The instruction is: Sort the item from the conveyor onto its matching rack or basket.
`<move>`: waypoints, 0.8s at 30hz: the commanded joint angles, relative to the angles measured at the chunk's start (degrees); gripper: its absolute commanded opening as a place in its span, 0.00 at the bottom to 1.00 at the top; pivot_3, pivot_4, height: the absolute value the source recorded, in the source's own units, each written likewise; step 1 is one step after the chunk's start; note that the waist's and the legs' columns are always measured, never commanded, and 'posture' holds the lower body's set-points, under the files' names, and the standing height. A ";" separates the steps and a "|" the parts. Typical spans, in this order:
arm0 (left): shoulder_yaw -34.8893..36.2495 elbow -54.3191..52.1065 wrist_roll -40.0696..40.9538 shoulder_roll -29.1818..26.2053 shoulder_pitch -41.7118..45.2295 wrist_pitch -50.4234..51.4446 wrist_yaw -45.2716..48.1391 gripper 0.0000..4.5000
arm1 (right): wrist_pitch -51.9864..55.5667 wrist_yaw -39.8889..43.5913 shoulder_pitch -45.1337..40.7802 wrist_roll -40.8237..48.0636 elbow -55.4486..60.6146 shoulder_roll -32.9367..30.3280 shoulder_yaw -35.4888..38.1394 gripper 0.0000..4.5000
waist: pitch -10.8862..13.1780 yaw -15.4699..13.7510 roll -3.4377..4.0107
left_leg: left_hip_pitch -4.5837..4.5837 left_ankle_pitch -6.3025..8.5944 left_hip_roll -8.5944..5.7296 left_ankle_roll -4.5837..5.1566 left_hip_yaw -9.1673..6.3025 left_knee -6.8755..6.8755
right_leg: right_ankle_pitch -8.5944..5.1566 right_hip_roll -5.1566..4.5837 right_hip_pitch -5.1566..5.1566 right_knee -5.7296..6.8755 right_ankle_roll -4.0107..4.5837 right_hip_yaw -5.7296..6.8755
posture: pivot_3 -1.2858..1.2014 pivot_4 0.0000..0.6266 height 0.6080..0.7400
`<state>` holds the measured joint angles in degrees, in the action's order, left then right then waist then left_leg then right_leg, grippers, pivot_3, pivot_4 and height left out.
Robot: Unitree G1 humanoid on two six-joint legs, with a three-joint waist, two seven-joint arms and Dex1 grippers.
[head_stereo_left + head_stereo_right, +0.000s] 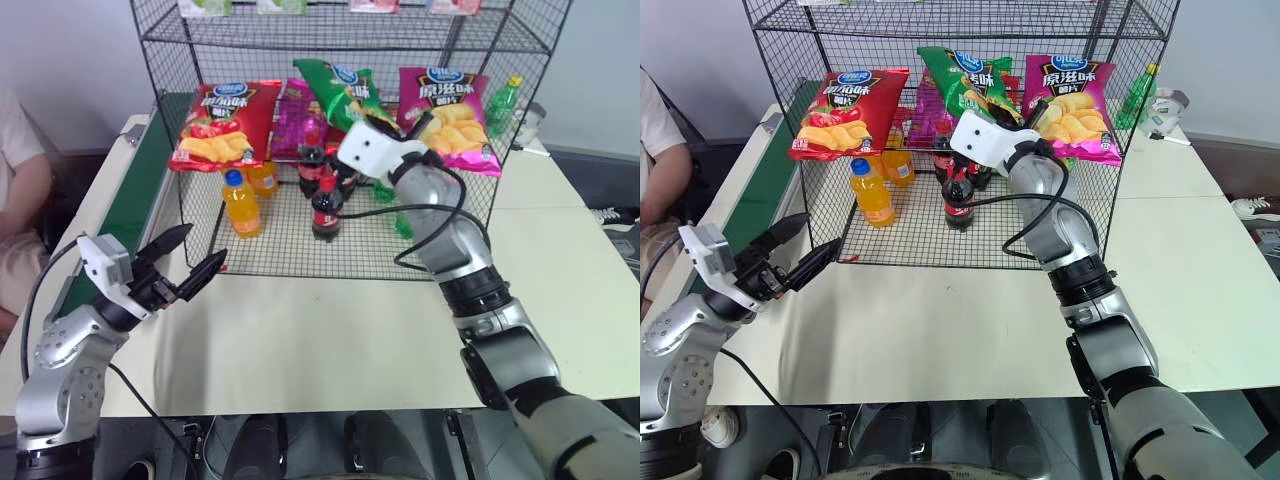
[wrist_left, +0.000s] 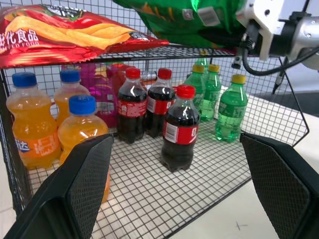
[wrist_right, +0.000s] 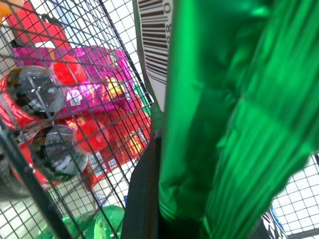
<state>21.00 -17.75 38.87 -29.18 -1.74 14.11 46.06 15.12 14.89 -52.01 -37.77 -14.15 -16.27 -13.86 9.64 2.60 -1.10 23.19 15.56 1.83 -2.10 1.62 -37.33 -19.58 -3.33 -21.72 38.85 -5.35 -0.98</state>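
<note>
The item, a glossy green crisp bag (image 1: 335,88), hangs tilted at the rack's middle tier between the red and pink bags. My right gripper (image 1: 368,118) is shut on the bag's lower edge; the right wrist view shows its silvery-green back and barcode (image 3: 224,99). The rack (image 1: 285,255) is a tall black wire-mesh frame on the table straight ahead. My left gripper (image 1: 205,245) stands open and empty at the rack's front left corner, its fingers (image 2: 75,189) facing the bottles. The conveyor (image 1: 135,190), a dark-green belt, runs along the table's left side.
A red crisp bag (image 1: 222,125), a purple bag (image 1: 295,120) and a pink bag (image 1: 450,120) sit on the middle tier. Orange bottles (image 1: 240,203), cola bottles (image 1: 326,208) and green bottles (image 2: 227,107) stand on the lower mesh. A person (image 1: 20,190) sits at the far left.
</note>
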 commanded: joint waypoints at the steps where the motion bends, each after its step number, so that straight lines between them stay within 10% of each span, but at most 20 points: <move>1: 0.06 -1.42 -0.29 -0.24 0.36 -1.51 0.03 0.99 | 0.01 -0.83 -2.67 1.71 -0.97 0.64 0.46 0.09 | 0.00 0.02 0.00 | 0.01 0.00 0.00 0.00 0.00 0.00 | 0.00 0.00 -0.01 0.02 0.00 0.00 | 0.52 0.24 0.99; 9: 0.01 -1.38 -0.73 -0.03 0.02 -1.89 0.17 1.00 | -1.75 0.62 -2.48 6.86 1.73 1.83 0.83 0.87 | -0.01 0.15 -0.01 | 0.00 -0.01 0.01 -0.01 0.02 -0.02 | 0.00 0.02 -0.09 0.17 0.00 -0.05 | 0.52 0.24 0.99; 24: -2.01 -0.79 -1.63 0.27 0.88 -2.53 0.21 1.00 | -3.70 9.89 2.76 22.13 14.92 0.06 4.71 0.87 | -0.01 -0.07 -0.02 | 0.28 -0.03 0.00 -0.04 0.05 -0.06 | 0.00 0.00 -0.46 0.31 0.00 -0.09 | 0.52 0.24 0.99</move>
<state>18.81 -17.65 37.37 -28.55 -1.35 12.89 46.06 12.86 23.46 -49.57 -17.47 -2.63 -15.53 -10.42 9.63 2.53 -1.12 23.47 15.53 1.83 -2.14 1.67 -37.39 -19.58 -3.33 -22.18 39.15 -5.36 -1.07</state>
